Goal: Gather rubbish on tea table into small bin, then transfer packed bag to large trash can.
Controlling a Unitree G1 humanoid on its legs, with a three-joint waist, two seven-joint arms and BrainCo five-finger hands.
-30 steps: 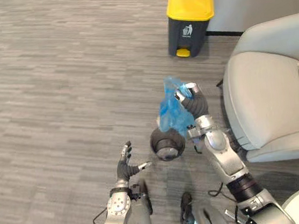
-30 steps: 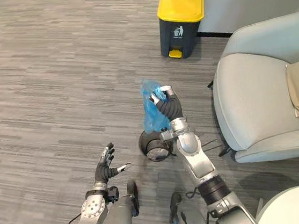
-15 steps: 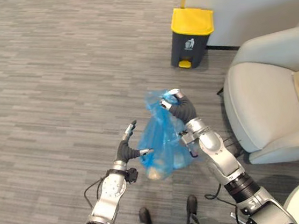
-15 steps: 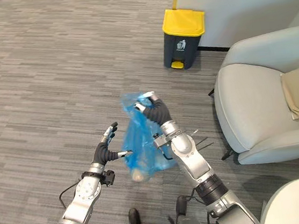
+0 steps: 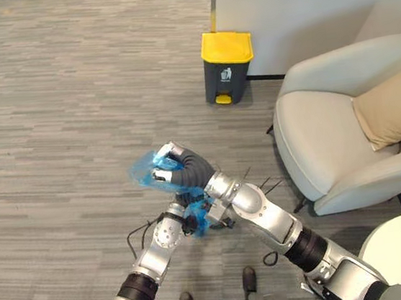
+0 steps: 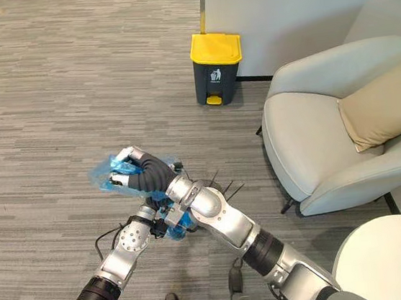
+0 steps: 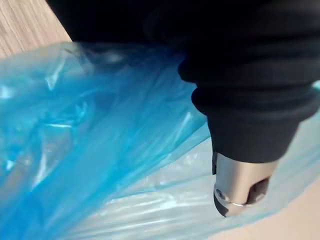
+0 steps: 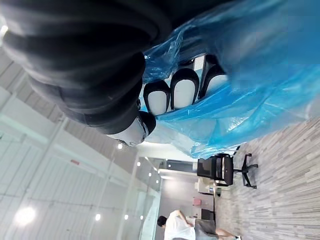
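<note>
Blue translucent plastic bag (image 5: 144,175) is held off the grey striped floor (image 5: 50,102) at centre-left of the left eye view. Its gathered neck is bunched in the right robot hand (image 5: 177,167), whose fingers (image 8: 182,94) are curled tight round the film, as the right wrist view confirms. The lower part of the bag hangs beneath the right forearm and meets the left robot hand (image 5: 183,222), which sits just under it at lower centre. The left wrist view shows blue film directly against that hand, but it is still mostly spread and only closing, not yet clamped on the film. The dark grey large trash can with a yellow lid (image 5: 227,66) stands at upper centre against the pale wall panel, well apart from the bag. Its lid is down, and a yellow pedal (image 5: 222,99) sits at its base. A light grey upholstered armchair (image 5: 322,136) carrying a tan cushion (image 5: 391,103) occupies the right of the frame. Judged step: gathering appears complete and the packed bag is being passed from the right hand to the left. The next move calls for closing the left hand firmly on the bag so the contents do not spill. The lid must then be raised, probably by the pedal, before release over the opening.
</note>
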